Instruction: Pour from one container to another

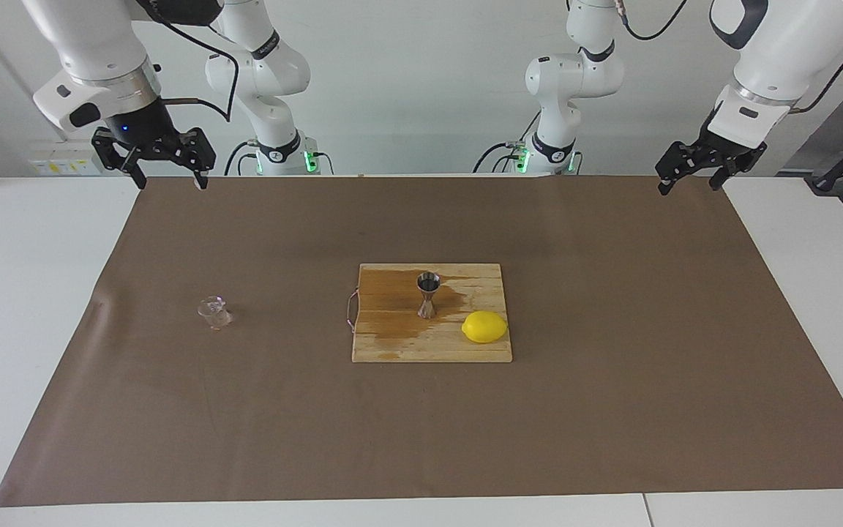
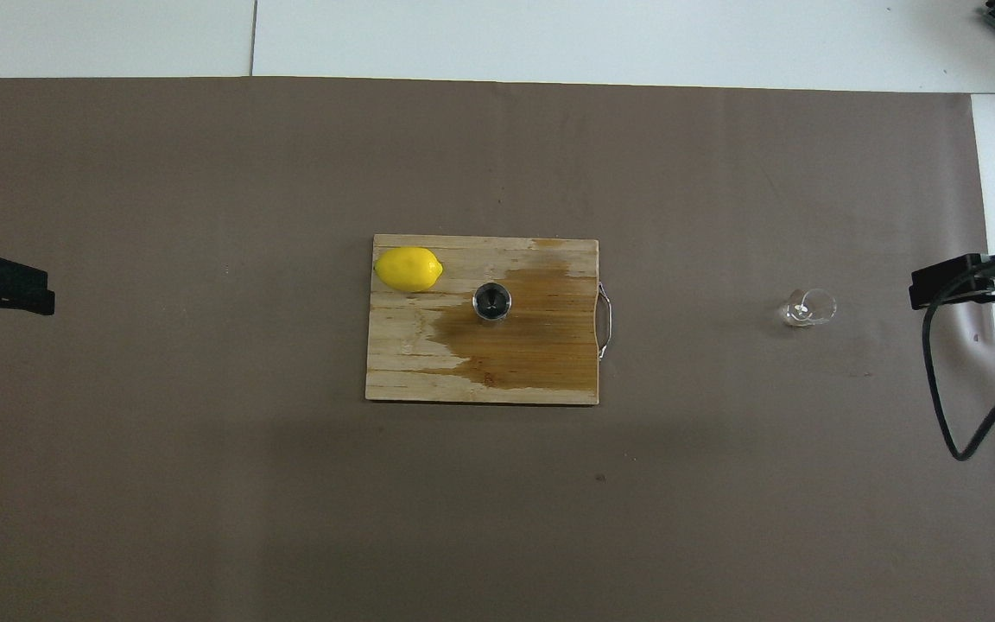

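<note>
Both grippers spread, empty: right gripper (image 1: 167, 178) seemingly high over cloth edge; left gripper (image 1: 689, 181) waits.

We see a matt brown paper sheet (image 1: 612, 410) covering a smooth white table (image 1: 19, 293). The board (image 1: 465, 351) is pale slatted wood, partly darkened by a wet stain (image 1: 392, 300). The jigger (image 1: 427, 295) is shiny metal, the cup (image 1: 214, 312) clear glass, the lemon (image 1: 484, 326) softly glossy.

no legible text, no labels, brands, numbers or signs can be read
</note>
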`<state>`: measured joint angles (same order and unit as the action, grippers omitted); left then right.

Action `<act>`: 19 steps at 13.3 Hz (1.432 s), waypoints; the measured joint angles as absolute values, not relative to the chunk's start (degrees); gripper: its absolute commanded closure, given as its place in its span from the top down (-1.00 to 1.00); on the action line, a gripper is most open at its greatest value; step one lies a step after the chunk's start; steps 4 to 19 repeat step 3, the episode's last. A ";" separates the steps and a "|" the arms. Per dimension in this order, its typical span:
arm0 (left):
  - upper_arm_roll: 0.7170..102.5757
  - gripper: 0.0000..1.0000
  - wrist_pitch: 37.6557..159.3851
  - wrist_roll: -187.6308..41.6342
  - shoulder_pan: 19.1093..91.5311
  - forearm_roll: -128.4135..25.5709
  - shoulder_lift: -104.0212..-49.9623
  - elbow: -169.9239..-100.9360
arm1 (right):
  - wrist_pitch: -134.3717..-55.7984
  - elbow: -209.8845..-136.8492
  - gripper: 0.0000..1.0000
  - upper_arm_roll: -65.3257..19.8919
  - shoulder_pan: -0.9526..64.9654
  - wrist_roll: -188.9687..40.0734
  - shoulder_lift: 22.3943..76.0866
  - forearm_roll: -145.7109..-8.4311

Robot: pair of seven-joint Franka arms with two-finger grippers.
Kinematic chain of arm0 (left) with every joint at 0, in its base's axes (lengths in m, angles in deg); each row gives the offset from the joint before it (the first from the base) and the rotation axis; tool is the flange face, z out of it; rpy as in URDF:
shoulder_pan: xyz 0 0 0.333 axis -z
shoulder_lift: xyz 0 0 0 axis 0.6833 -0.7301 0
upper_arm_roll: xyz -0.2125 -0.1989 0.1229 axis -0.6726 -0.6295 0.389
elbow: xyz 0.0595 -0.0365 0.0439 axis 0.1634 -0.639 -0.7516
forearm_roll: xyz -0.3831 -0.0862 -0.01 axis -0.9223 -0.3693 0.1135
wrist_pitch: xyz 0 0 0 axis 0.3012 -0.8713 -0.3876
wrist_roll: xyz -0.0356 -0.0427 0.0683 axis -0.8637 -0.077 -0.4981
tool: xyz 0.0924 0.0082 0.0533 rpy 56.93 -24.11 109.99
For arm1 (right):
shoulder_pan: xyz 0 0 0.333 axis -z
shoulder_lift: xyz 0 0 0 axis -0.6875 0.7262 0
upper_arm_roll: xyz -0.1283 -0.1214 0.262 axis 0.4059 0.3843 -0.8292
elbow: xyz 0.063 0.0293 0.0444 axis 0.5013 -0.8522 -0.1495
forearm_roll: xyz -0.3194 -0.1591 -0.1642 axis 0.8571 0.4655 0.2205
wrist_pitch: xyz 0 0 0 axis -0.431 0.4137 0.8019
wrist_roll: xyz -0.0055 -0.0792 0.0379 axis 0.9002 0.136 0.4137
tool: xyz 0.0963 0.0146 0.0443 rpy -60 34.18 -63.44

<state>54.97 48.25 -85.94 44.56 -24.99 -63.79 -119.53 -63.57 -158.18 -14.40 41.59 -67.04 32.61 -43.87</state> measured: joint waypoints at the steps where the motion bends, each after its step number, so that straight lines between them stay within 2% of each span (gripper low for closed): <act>1: 54.97 1.00 48.25 -85.94 44.56 -24.99 -63.79 -119.53 | -63.57 -158.16 1.00 -14.27 41.59 -67.04 32.61 -44.23; 19: 54.97 1.00 48.25 -85.94 44.56 -24.99 -63.79 -119.53 | -63.57 -158.15 1.00 -14.17 41.62 -67.04 32.61 -44.70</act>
